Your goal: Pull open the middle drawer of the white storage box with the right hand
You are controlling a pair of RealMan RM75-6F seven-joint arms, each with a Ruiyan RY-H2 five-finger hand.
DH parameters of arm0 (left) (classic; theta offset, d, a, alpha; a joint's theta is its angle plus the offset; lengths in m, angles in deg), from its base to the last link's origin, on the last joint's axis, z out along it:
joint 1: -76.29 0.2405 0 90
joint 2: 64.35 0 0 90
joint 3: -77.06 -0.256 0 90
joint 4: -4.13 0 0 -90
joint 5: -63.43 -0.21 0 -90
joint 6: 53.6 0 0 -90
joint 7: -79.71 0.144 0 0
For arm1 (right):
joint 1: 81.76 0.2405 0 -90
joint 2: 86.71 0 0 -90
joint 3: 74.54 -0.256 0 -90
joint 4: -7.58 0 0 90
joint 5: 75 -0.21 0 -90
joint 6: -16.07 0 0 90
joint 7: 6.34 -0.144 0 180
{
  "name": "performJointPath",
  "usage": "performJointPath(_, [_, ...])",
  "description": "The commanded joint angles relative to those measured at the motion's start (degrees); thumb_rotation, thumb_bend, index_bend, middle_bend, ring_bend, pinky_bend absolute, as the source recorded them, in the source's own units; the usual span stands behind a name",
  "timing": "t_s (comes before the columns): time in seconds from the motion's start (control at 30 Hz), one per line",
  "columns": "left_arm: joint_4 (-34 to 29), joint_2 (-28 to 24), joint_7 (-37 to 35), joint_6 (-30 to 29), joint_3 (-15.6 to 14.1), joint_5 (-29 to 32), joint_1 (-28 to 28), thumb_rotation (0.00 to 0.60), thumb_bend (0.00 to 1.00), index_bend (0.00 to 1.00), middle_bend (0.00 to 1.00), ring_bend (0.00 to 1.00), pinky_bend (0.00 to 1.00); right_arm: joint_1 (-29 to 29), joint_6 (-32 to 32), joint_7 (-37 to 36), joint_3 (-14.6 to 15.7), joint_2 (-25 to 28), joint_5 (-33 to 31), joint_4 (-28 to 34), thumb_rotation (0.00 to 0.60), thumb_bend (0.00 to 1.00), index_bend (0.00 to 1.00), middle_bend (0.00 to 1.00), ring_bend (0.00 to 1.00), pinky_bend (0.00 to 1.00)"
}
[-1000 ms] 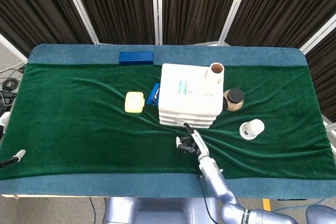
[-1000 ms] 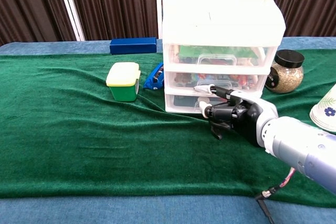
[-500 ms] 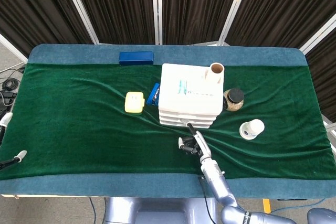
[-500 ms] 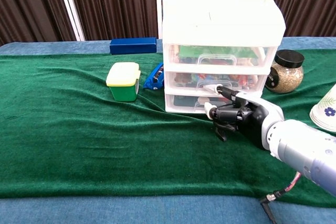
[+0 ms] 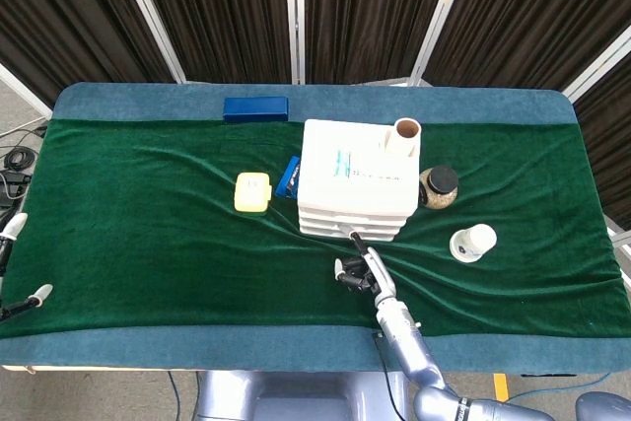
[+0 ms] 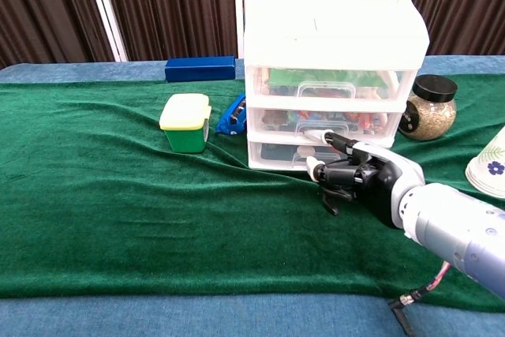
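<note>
Facing the right hand (image 6: 357, 179), the middle drawer (image 6: 327, 122) runs straight out toward the robot.

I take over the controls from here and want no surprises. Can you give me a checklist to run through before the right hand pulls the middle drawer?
1. Right hand in front of the storage box at drawer height: ok.
2. A fingertip reaches the middle drawer handle: ok.
3. Finger truly hooked behind the handle: cannot tell.
4. Middle drawer not yet open, flush with the others: ok.
5. Pull path over the green cloth toward the robot free of things: ok.
6. Left hand far from the box, at the table's left edge: ok.
</note>
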Motion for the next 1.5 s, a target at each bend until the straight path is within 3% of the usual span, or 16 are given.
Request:
performJointPath(0.03, [-0.03, -0.01, 0.07, -0.01, -0.08, -0.16, -0.01, 0.6, 0.13, 0.0, 0.0, 0.0, 0.0, 0.27, 1.34, -1.38, -0.59, 0.09, -0.13, -0.17, 0.6, 0.54, 0.1, 0.9, 0.92, 0.79])
performJointPath(0.5, [-0.14, 0.01, 0.48, 0.34, -0.29, -0.29, -0.12, 0.6, 0.13, 0.0, 0.0, 0.0, 0.0, 0.7, 5.6, -5.6, -1.67, 1.01, 0.09, -0.48, 0.6, 0.54, 0.24, 0.9, 0.92, 0.79])
performJointPath(1.5, [-0.23, 0.15, 1.03, 0.68, -0.36, -0.08, -0.22, 0.6, 0.13, 0.0, 0.0, 0.0, 0.0, -2.23, 6.29, -10.75, 0.4, 5.17, 5.29, 3.6, 0.6, 0.54, 0.28, 0.9, 0.92, 0.79])
